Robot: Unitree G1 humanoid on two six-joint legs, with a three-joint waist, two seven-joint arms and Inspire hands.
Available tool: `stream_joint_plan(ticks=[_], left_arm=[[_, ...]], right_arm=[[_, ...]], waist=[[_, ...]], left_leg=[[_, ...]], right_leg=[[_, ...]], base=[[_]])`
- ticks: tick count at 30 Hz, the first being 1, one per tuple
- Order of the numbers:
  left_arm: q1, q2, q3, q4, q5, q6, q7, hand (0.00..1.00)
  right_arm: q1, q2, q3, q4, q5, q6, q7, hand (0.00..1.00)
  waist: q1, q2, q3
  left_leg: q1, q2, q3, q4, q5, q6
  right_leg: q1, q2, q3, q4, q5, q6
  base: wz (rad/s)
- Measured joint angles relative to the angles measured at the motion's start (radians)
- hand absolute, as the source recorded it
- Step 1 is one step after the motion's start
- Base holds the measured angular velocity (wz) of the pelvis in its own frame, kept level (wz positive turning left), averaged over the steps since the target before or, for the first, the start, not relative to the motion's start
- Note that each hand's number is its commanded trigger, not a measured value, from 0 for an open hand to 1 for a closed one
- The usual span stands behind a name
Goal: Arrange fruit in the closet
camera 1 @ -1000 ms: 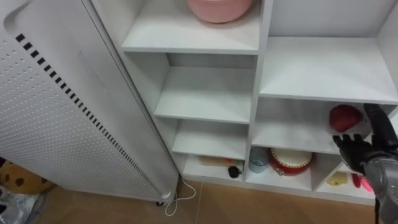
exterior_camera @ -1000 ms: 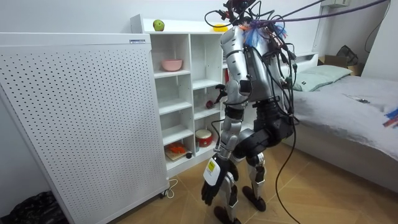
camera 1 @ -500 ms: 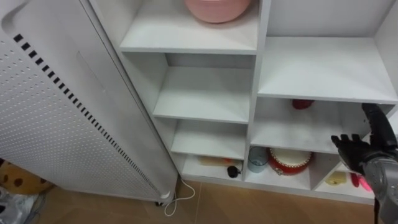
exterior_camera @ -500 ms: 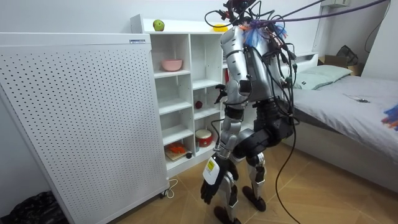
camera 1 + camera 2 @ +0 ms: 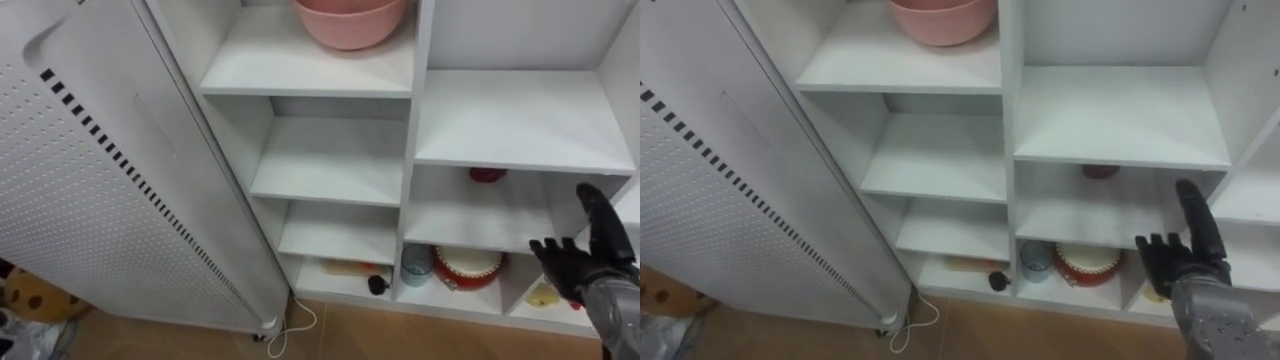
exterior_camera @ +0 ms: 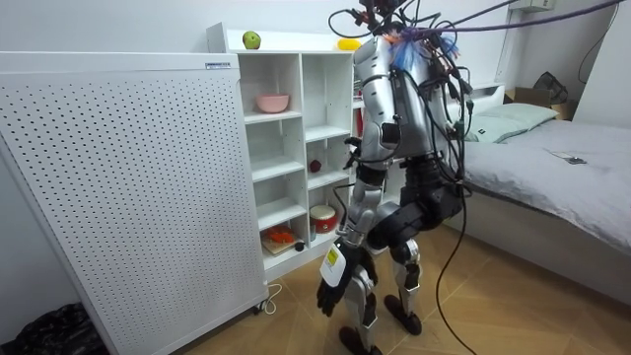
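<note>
A red fruit (image 5: 488, 174) is sitting far back on a middle shelf of the white closet (image 5: 411, 150), its top hiding behind the shelf above. A green fruit (image 6: 251, 39) is resting on the closet's top.

Your robot wears a silver torso, black hips and tangled dark cables on top; its right hand (image 5: 568, 268) is black, grey-wristed.

The right hand (image 5: 577, 268) released the red fruit (image 5: 488, 174) onto the shelf (image 5: 455, 218).

Pink bowl (image 5: 350, 20), perforated panel (image 5: 90, 180), blue cup (image 5: 417, 264)
</note>
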Motion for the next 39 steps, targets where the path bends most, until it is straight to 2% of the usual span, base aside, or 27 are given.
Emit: stream_joint_plan(ticks=[4,7,10,12,13,16,19,22,24,29,30,33,36,39], left_arm=[[-0.009,0.0,0.007,0.06,0.001,0.003,-0.01,0.0],[-0.019,0.002,0.032,0.099,0.013,0.006,-0.032,0.0],[-0.018,-0.006,0.077,0.129,0.043,-0.003,-0.048,0.0],[-0.016,-0.011,0.126,0.145,0.073,-0.009,-0.047,0.0],[-0.016,-0.013,0.139,0.145,0.084,-0.01,-0.047,0.0],[-0.013,-0.015,0.209,0.145,0.107,-0.03,-0.038,0.0],[-0.005,-0.018,0.268,0.144,0.11,-0.057,-0.01,0.0],[0.002,-0.021,0.3,0.142,0.13,-0.078,0.002,0.0],[0.013,-0.024,0.331,0.133,0.15,-0.087,0.003,0.0],[0.044,-0.025,0.337,0.123,0.149,-0.083,0.007,0.0],[0.05,-0.025,0.342,0.125,0.15,-0.08,0.006,0.0],[0.073,-0.032,0.389,0.125,0.153,-0.072,0.003,0.0],[0.091,-0.035,0.396,0.132,0.152,-0.041,-0.008,0.0],[0.091,-0.041,0.403,0.161,0.152,-0.012,-0.032,0.0]], right_arm=[[0.075,0.03,0.0,0.096,0.003,0.007,0.064,0.0],[0.156,0.067,-0.002,0.185,-0.006,0.038,0.11,0.0],[0.268,0.115,0.0,0.257,-0.045,0.048,0.161,0.0],[0.352,0.159,0.003,0.288,-0.098,0.051,0.182,0.0],[0.368,0.164,0.003,0.305,-0.107,0.055,0.192,0.0],[0.475,0.192,0.053,0.316,-0.197,0.062,0.223,0.0],[0.607,0.201,0.115,0.321,-0.356,0.084,0.258,0.0],[0.668,0.206,0.133,0.325,-0.486,0.091,0.268,0.0],[0.71,0.212,0.15,0.326,-0.649,0.093,0.273,0.0],[0.724,0.222,0.197,0.326,-0.948,0.126,0.257,0.0],[0.724,0.222,0.199,0.323,-1.021,0.134,0.257,0.0],[0.726,0.223,0.217,0.32,-1.183,0.135,0.268,0.0],[0.727,0.223,0.237,0.319,-1.284,0.145,0.284,0.0],[0.728,0.223,0.238,0.316,-1.314,0.16,0.301,0.0]], waist=[[-0.004,0.003,0.0005],[-0.026,0.007,0.0007],[-0.04,0.007,0.0],[-0.063,0.006,-0.0011],[-0.069,0.005,-0.002],[-0.106,-0.013,-0.0123],[-0.157,-0.048,-0.0294],[-0.178,-0.073,-0.0349],[-0.189,-0.085,-0.0413],[-0.194,-0.085,-0.0416],[-0.195,-0.084,-0.0453],[-0.194,-0.082,-0.0438],[-0.194,-0.078,-0.0435],[-0.191,-0.075,-0.0409]], left_leg=[[0.094,0.0,-0.007,-0.049,0.0,-0.006],[0.169,0.0,-0.03,-0.097,0.003,-0.014],[0.263,0.0,-0.042,-0.163,0.008,-0.019],[0.326,0.001,-0.045,-0.21,0.01,-0.021],[0.341,0.0,-0.045,-0.221,0.01,-0.022],[0.419,-0.005,-0.043,-0.282,0.016,-0.025],[0.53,-0.007,-0.023,-0.332,0.016,-0.026],[0.605,-0.006,-0.018,-0.365,0.014,-0.03],[0.654,-0.002,-0.016,-0.385,0.007,-0.038],[0.737,0.003,-0.007,-0.424,0.003,-0.043],[0.746,0.003,-0.007,-0.424,0.003,-0.043],[0.768,0.004,-0.005,-0.427,0.002,-0.044],[0.778,0.004,-0.005,-0.428,0.001,-0.044],[0.79,0.005,-0.005,-0.43,0.001,-0.044]], right_leg=[[0.098,0.009,-0.01,-0.052,-0.001,0.002],[0.191,0.022,-0.03,-0.117,0.002,0.008],[0.297,0.037,-0.042,-0.199,0.014,0.015],[0.367,0.043,-0.056,-0.256,0.022,0.017],[0.382,0.045,-0.055,-0.269,0.024,0.019],[0.456,0.05,-0.059,-0.321,0.027,0.025],[0.579,0.054,-0.075,-0.387,0.025,0.03],[0.659,0.061,-0.08,-0.433,0.026,0.032],[0.706,0.071,-0.073,-0.464,0.029,0.035],[0.782,0.084,-0.059,-0.502,0.039,0.035],[0.789,0.084,-0.06,-0.504,0.04,0.035],[0.811,0.085,-0.058,-0.513,0.042,0.036],[0.82,0.086,-0.057,-0.512,0.042,0.036],[0.833,0.086,-0.057,-0.513,0.042,0.036]], base=[[0.0],[0.16],[0.07],[0.03],[0.0],[0.0],[0.1],[-0.01],[-0.08],[-0.09],[0.0],[0.0],[0.0],[0.0]])
